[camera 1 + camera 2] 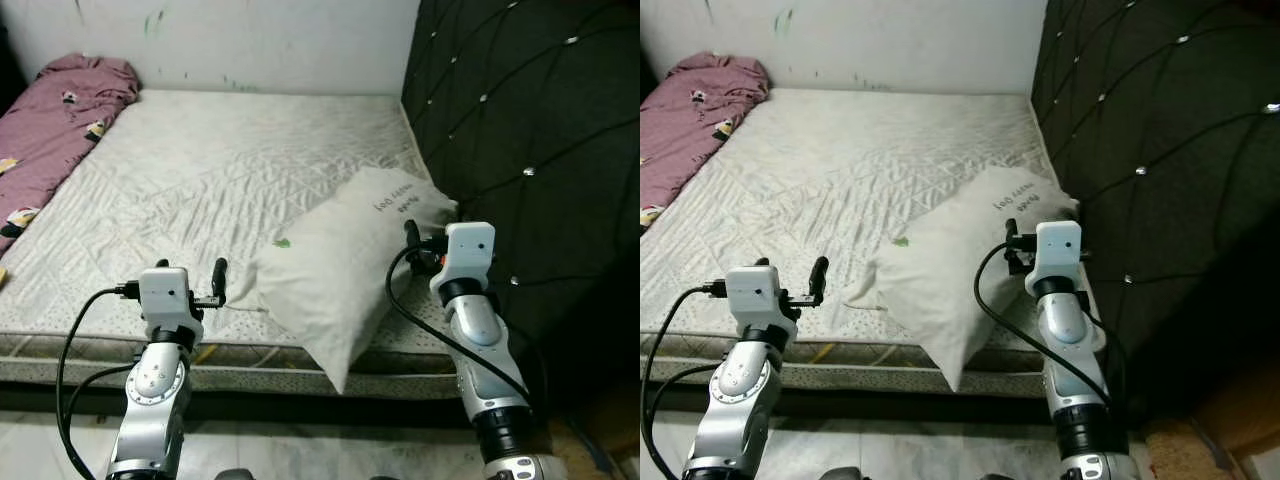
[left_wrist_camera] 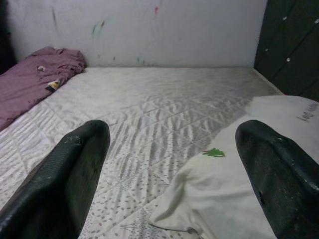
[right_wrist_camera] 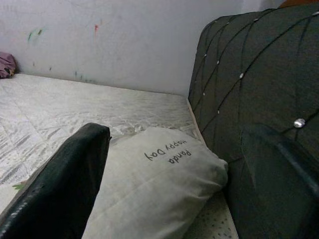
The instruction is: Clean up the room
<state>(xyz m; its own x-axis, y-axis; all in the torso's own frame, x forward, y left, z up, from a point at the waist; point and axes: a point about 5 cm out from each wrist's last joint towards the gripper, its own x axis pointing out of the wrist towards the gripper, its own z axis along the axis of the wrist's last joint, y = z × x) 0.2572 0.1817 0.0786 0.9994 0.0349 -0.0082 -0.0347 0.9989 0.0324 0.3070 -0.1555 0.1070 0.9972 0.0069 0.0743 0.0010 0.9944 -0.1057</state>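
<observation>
On the bed, against the dark tufted headboard, lies a white pillow, skewed, one corner drooping over the mattress edge toward the floor. Printed lettering near the headboard end, a small green mark near the left edge. At the far left corner of the bed, a crumpled purple blanket.

Left tool raised just beside the pillow's left corner, fingers spread wide and holding nothing, the mattress and pillow edge visible between them in the left wrist view. Right tool up at the pillow's headboard side, close to it or perhaps brushing the fabric; fingers likewise parted and empty in the right wrist view, pillow and headboard framed in the gap.

Probably light and very soft, this pillow: bound to sag and fold wherever pinched, with loose cloth likely to slip through a shallow bite. Best taken at two opposite edges, a deep pinch gathering both cover and stuffing, one tool at the left corner, the other at the headboard end, then lifted level. Nothing fragile about it; main risk judged to be the overhanging corner dragging the whole thing off the bed if only one side gets held.
</observation>
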